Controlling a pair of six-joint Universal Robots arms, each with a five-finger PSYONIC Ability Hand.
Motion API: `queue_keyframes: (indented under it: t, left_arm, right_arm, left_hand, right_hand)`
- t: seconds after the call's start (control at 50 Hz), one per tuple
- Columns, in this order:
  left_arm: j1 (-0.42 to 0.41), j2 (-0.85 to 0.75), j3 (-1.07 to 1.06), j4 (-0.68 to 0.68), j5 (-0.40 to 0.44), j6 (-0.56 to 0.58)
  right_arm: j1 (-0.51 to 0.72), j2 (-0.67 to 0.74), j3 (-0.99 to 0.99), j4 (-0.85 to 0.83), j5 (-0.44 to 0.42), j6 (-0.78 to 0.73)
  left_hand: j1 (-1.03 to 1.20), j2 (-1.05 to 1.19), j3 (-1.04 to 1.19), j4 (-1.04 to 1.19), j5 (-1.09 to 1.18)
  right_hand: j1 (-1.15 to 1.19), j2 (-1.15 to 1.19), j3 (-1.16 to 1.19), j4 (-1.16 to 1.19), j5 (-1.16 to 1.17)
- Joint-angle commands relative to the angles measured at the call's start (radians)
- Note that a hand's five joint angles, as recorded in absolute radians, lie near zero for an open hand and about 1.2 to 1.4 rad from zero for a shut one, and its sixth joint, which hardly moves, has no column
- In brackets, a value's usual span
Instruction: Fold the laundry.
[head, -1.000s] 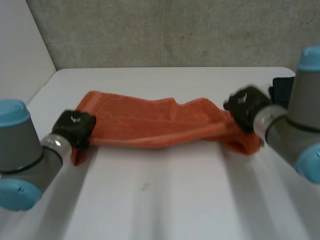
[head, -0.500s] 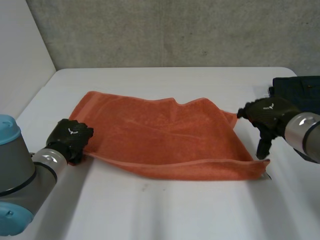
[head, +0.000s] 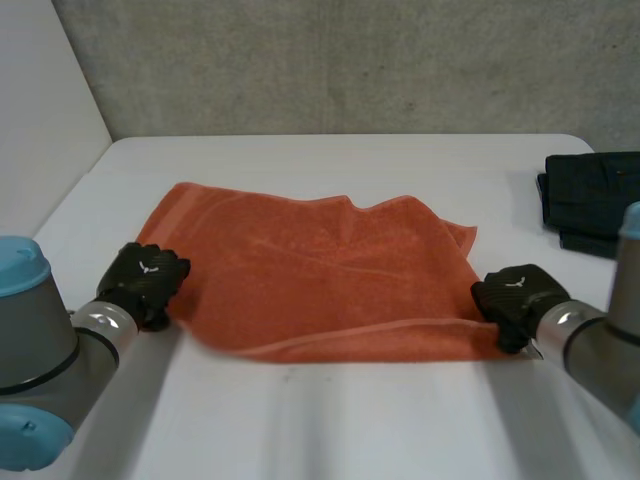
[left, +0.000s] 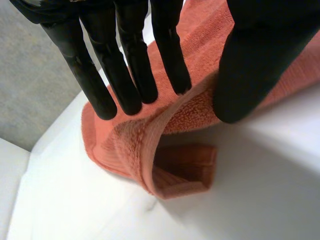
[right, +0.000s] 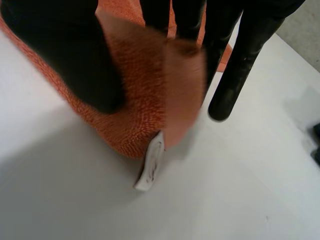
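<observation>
The orange towel (head: 320, 270) lies spread at the centre of the white table (head: 330, 420), mostly flat, with its near edge slightly raised and curled. The left hand (head: 145, 280) is at the towel's 8 o'clock corner, where straight fingers (left: 130, 75) above and the thumb below pinch the hem. The right hand (head: 515, 298) grips the 4 o'clock corner between thumb and fingers, and a white label (right: 150, 167) hangs beneath the grip. This looks like the end of laying out, with the first fold still to come. The next move probably calls for the left hand to stay at its corner while the right pulls its corner out toward 3 o'clock, drawing the near edge taut. A dark folded cloth (head: 592, 200) lies well apart at 2 o'clock.
</observation>
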Motion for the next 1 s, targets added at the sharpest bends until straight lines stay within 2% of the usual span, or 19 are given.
queue_keyframes:
  t: [0.02, 0.08, 0.18, 0.32, 0.42, 0.64, 0.86, 0.9, 0.96, 1.0]
  left_arm:
    - [0.007, -0.015, -0.017, 0.002, 0.003, -0.054]
    - [0.01, -0.018, -0.018, 0.002, 0.003, -0.067]
    - [0.013, -0.053, -0.015, 0.002, 0.001, -0.07]
    - [0.022, -0.069, -0.003, 0.011, -0.004, -0.076]
    - [0.078, -0.073, -0.001, 0.067, -0.002, -0.081]
    - [0.09, -0.104, 0.009, 0.071, -0.001, -0.081]
    - [0.119, -0.155, 0.074, 0.067, -0.004, -0.13]
    - [0.119, -0.167, 0.084, 0.067, -0.004, -0.136]
    - [0.119, -0.182, 0.103, 0.064, -0.005, -0.14]
    - [0.119, -0.185, 0.109, 0.064, -0.005, -0.142]
  right_arm:
    - [0.095, 0.061, -0.033, -0.082, 0.083, 0.006]
    - [0.091, 0.02, -0.022, -0.139, 0.079, 0.021]
    - [0.083, -0.17, 0.034, -0.211, 0.069, 0.056]
    - [0.0, -0.176, 0.081, -0.214, 0.067, 0.06]
    - [-0.06, -0.179, 0.102, -0.223, 0.02, 0.063]
    - [-0.089, -0.178, 0.099, -0.251, 0.01, 0.081]
    - [-0.097, -0.178, 0.098, -0.252, 0.009, 0.09]
    - [-0.098, -0.178, 0.101, -0.254, 0.007, 0.09]
    - [-0.1, -0.178, 0.102, -0.252, 0.007, 0.089]
    - [-0.1, -0.178, 0.104, -0.252, 0.006, 0.089]
  left_hand:
    - [-0.221, -0.245, -0.248, -0.245, -0.246]
    - [-0.247, -0.272, -0.275, -0.272, -0.273]
    - [-0.274, -0.298, -0.301, -0.298, -0.3]
    - [-0.277, -0.301, -0.304, -0.301, -0.303]
    - [-0.268, -0.292, -0.295, -0.293, -0.294]
    - [-0.256, -0.281, -0.284, -0.281, -0.282]
    - [-0.198, -0.222, -0.225, -0.222, -0.223]
    - [-0.157, -0.181, -0.184, -0.181, -0.182]
    - [0.028, 0.003, 0.0, 0.003, 0.002]
    - [0.294, 0.27, 0.267, 0.27, 0.269]
  right_hand:
    - [0.755, 0.64, 0.664, 0.666, 0.684]
    - [0.755, 0.64, 0.664, 0.666, 0.684]
    - [0.755, 0.64, 0.664, 0.666, 0.684]
    - [0.755, 0.64, 0.664, 0.666, 0.684]
    - [0.755, 0.64, 0.664, 0.666, 0.684]
    - [0.755, 0.64, 0.664, 0.666, 0.684]
    - [0.755, 0.64, 0.664, 0.666, 0.684]
    - [0.755, 0.64, 0.664, 0.666, 0.684]
    - [0.755, 0.64, 0.664, 0.666, 0.684]
    - [0.755, 0.64, 0.664, 0.666, 0.684]
